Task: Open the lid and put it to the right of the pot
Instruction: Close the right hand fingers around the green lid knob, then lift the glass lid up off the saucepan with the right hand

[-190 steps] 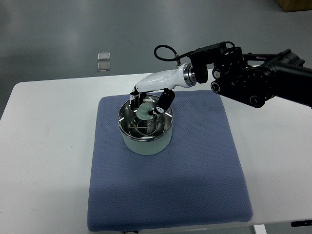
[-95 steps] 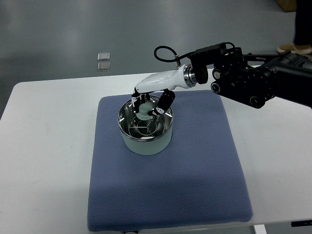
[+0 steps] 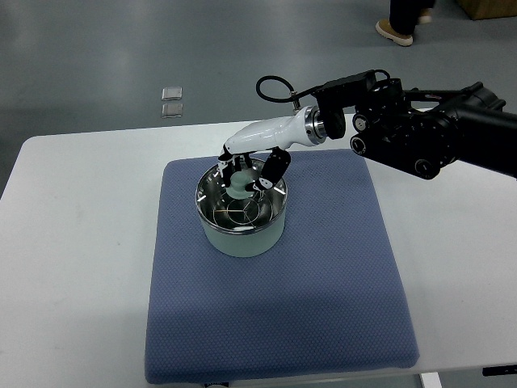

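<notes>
A pale green pot stands on a blue mat, left of the mat's middle and toward its far side. A glass lid with a metal rim covers it, and a pale green knob sticks up from the lid's centre. My right hand reaches in from the right over the pot. Its black fingertips are curled around the knob, with the lid still seated on the pot. The left arm is out of sight.
The mat lies on a white table. Bare mat stretches to the right of the pot and toward the near edge. Two small square tiles lie on the grey floor beyond the table. A person's legs show at the top edge.
The hand and lid have barely moved. A person in the background has walked leftward along the top edge.
</notes>
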